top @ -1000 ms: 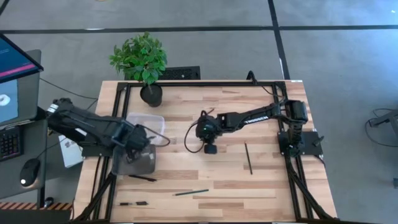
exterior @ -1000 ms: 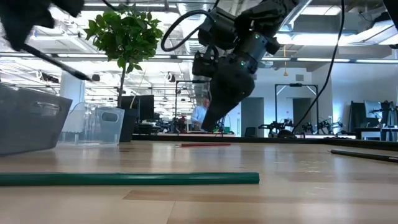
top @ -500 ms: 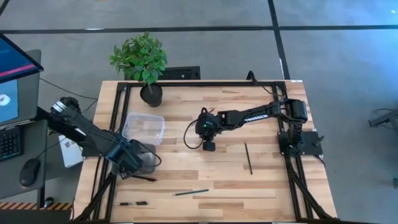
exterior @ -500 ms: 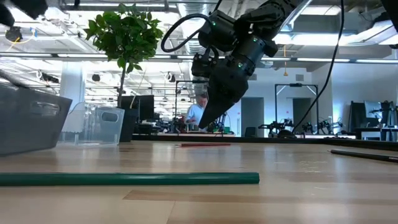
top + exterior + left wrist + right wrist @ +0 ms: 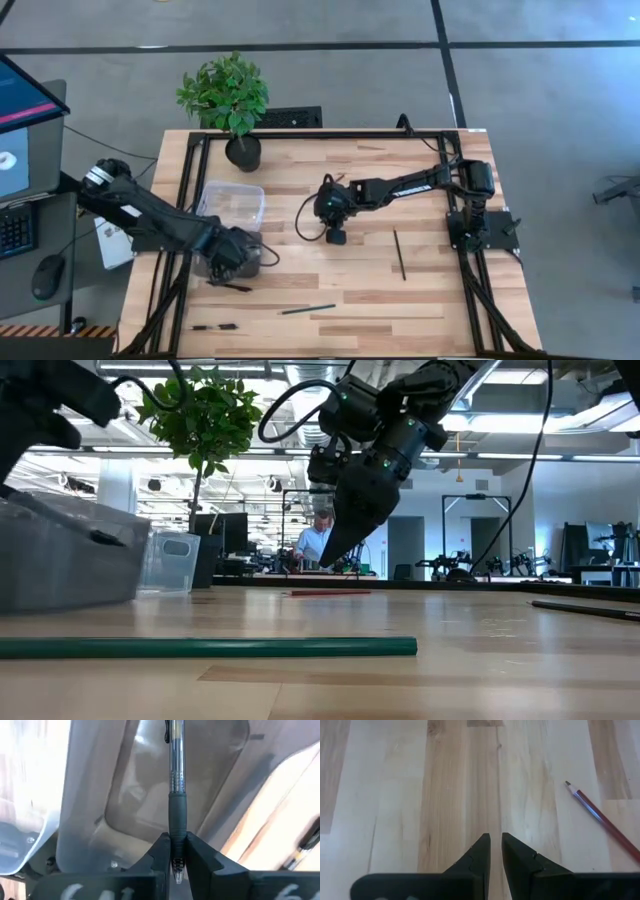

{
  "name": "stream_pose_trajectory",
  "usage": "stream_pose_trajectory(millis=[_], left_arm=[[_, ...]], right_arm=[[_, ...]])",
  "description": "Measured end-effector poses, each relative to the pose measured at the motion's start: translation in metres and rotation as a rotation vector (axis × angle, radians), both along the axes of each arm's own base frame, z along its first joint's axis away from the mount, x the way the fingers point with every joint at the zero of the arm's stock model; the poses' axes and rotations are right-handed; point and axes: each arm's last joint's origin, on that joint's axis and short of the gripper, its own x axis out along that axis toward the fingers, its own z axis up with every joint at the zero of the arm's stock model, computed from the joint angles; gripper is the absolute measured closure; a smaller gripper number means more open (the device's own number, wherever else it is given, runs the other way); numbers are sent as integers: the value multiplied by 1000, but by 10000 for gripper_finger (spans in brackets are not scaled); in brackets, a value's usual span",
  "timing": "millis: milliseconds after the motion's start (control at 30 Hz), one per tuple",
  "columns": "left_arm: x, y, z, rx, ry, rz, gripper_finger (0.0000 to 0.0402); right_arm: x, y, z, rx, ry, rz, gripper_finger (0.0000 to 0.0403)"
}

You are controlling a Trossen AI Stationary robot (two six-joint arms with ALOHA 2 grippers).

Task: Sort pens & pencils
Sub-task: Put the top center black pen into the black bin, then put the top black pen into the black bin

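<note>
Left gripper (image 5: 174, 851) fingers clamped on a black pen (image 5: 176, 785) near its tip end, barrel pointing out over the grey bin (image 5: 150, 795) at the desk's (image 5: 420, 290) 9 o'clock side, probably lined up for a drop. Clear bin (image 5: 232, 199) sits just beyond it. Right gripper (image 5: 492, 851) hovers mid-desk, fingers a narrow gap, empty; red pencil (image 5: 602, 820) lies near it. Still loose: dark pencil (image 5: 399, 254) at 3 o'clock, green pencil (image 5: 307, 309) and dark pens at 6–7 o'clock.

Left claw (image 5: 232, 262) over the bin (image 5: 248, 262), clear box (image 5: 232, 201) behind it, plant (image 5: 226, 95) behind that.
</note>
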Motion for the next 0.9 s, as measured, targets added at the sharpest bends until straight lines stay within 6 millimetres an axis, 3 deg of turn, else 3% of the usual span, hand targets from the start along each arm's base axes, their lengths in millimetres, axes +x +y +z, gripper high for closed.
stream_pose_trajectory(millis=[100, 433, 700, 900], left_arm=[[2, 3, 0, 1, -3, 20, 376], [3, 5, 0, 21, -17, 45, 300], [3, 3, 0, 9, -20, -49, 293], [14, -10, 7, -73, -153, -78, 293]], right_arm=[[0, 2, 0, 0, 1, 5, 331], [0, 4, 0, 0, 3, 10, 331], [0, 4, 0, 0, 1, 10, 331], [1, 4, 0, 8, -5, -4, 331]])
